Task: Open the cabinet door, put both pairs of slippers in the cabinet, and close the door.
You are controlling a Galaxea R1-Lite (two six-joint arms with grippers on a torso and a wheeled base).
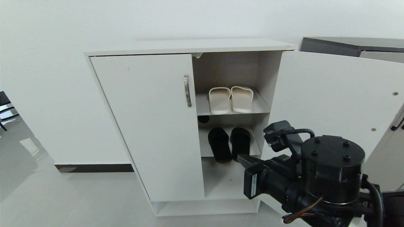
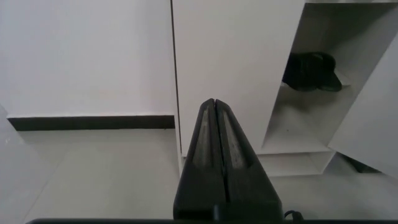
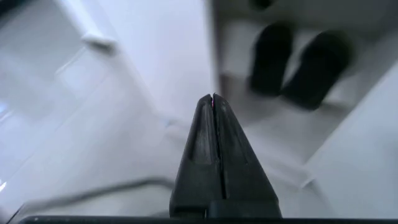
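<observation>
White wall and grey floor frame a white cabinet (image 1: 189,45): left door (image 1: 148,126) shut, right door (image 1: 331,101) swung wide to the right, beige slippers (image 1: 231,99) on the upper shelf and black slippers (image 1: 229,144) on the shelf below. From the head, the right gripper (image 1: 242,158) hangs before the open half, just below the black pair, fingers pressed together and empty. The left wrist view adds the left gripper (image 2: 214,109), likewise closed on nothing, facing the shut door's foot.

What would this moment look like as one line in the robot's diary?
right door open | beige slippers on upper shelf | black slippers on shelf below | left gripper fingers shut | right gripper fingers shut
</observation>
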